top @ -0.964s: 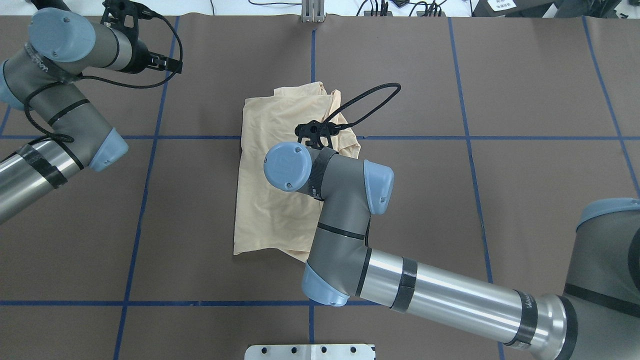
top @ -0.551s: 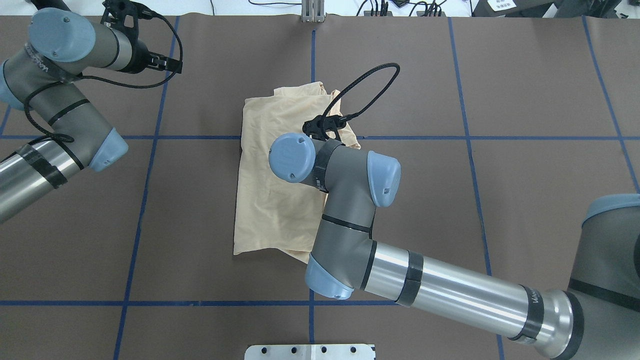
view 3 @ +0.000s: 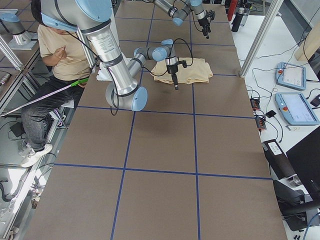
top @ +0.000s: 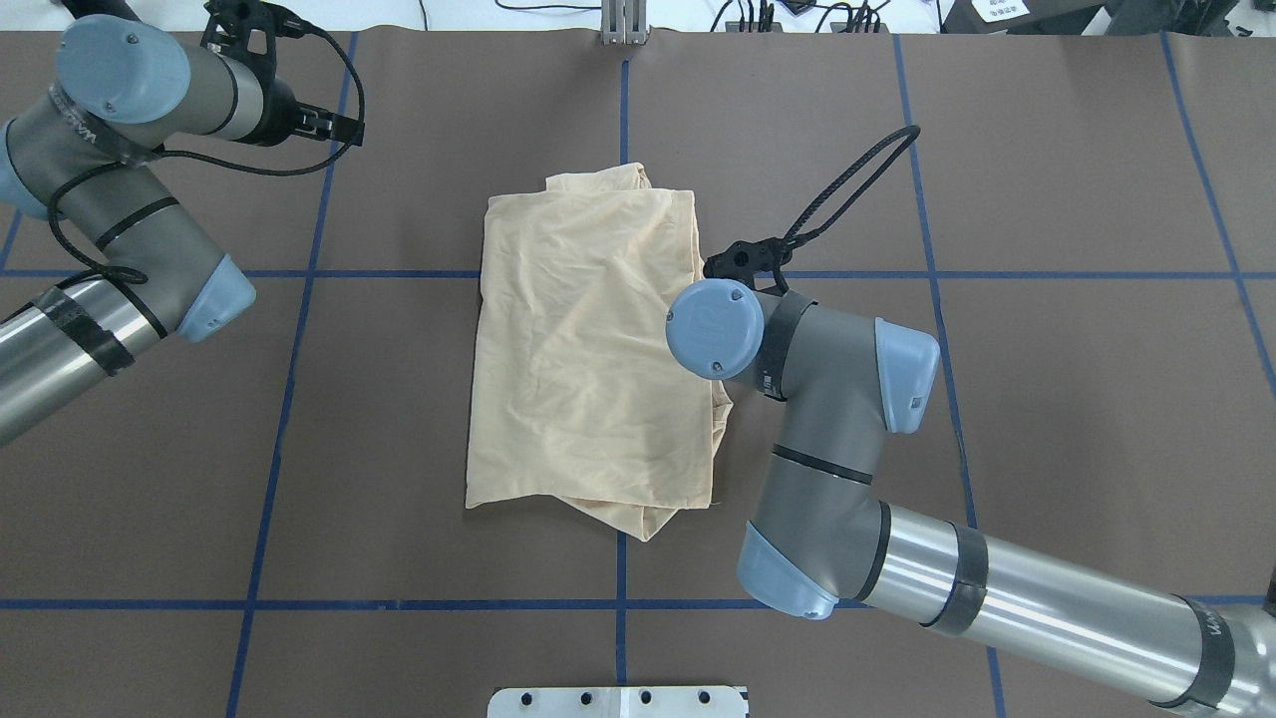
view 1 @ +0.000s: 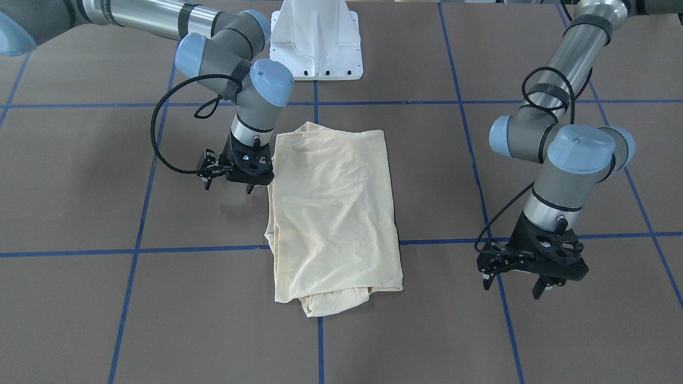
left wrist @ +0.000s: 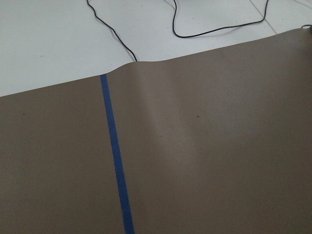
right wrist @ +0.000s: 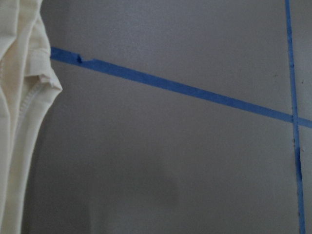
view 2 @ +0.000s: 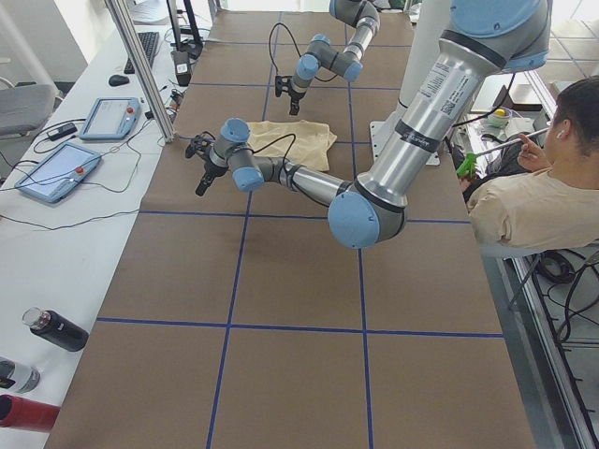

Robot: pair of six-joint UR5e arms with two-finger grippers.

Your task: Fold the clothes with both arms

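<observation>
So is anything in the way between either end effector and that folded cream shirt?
Nothing visible. The right end effector hangs open close beside the pale cream folded shirt, and only bare brown table covering with blue tape lines lies between the shirt and the open left end effector.

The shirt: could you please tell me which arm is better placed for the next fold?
Probably the right: the right gripper hangs open beside the shirt, while the left gripper hovers well apart.

This is a robotics lab: grey-and-silver jointed robot arms (top: 827, 419) work over a brown-covered table (top: 1077, 449) gridded with blue tape lines (top: 1097, 274). Along the table's edge opposite the robot runs a white bench carrying grey touchscreen teach pendants (view 2: 58, 172) and loose black cables (left wrist: 214, 32).
</observation>
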